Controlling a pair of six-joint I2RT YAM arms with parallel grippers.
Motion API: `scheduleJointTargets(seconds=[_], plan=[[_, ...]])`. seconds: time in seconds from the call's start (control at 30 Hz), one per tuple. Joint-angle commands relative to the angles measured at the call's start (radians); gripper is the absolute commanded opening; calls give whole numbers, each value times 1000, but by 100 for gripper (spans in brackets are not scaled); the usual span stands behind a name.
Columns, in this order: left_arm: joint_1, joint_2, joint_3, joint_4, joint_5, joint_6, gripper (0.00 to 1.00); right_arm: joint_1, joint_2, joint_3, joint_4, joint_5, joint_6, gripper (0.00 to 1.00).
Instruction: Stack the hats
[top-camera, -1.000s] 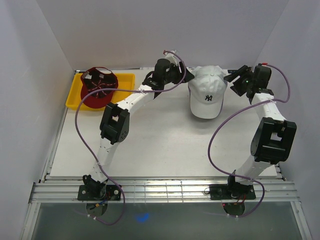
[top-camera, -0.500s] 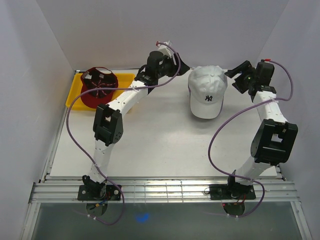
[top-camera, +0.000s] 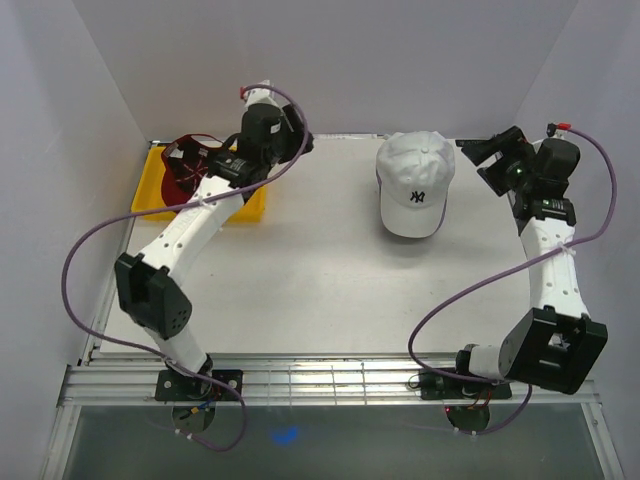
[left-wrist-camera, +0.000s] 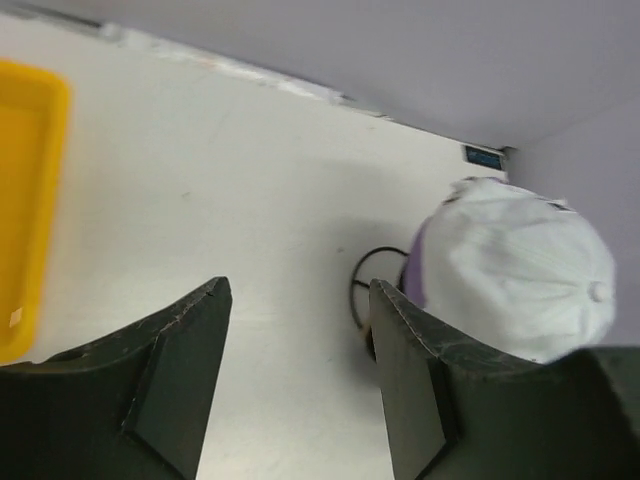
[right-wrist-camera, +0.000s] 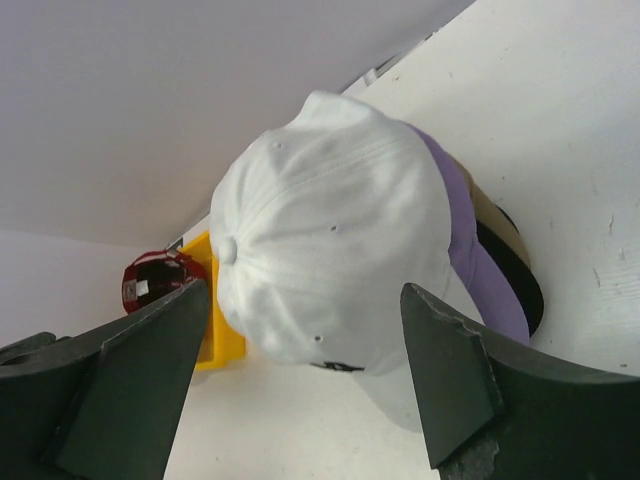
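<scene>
At upper left sits the dark red cap (top-camera: 180, 185); left tool (left-wrist-camera: 298, 290) and right tool (right-wrist-camera: 305, 290) gape empty; a shallow pinch could slip.

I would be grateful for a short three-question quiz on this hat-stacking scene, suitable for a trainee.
1. True or false: the left tool and the right tool both stand open, holding nothing.
2. Which cap lies on top of the others? A green, B white cap, C orange.
3. Fill in: the dark red cap lies in the yellow ___.
Key: 1 true; 2 B; 3 tray.
</scene>
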Motion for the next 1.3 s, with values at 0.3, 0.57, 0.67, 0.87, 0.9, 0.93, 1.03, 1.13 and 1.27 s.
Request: scheduleJointTargets(seconds=[0.3, 0.57, 0.67, 0.87, 0.9, 0.93, 1.03, 1.13, 1.27], plan=[[338, -348, -328, -409, -435, -93, 64, 203, -175, -96, -111, -37, -140, 82], [620, -255, -331, -409, -276, -79, 64, 276, -211, -82, -169, -1, -203, 81], [676, -215, -328, -372, -228, -67, 65, 282, -224, -84, -182, -12, -217, 81], [769, -169, -383, -159, 5, 16, 68, 288, -253, -58, -228, -27, -244, 80], [777, -167, -393, -97, 29, 22, 69, 290, -255, -53, -235, -29, -249, 80], [777, -164, -409, -67, 74, 45, 70, 288, -255, -46, -247, -26, -258, 80], [779, -118, -391, -55, 89, 48, 71, 290, -257, -42, -258, -26, -266, 80], [779, -71, -375, -35, 115, 61, 71, 290, -260, -50, -255, -30, -266, 80], [780, -1, -340, -33, 159, 91, 70, 290, -263, -53, -252, -29, -267, 80]])
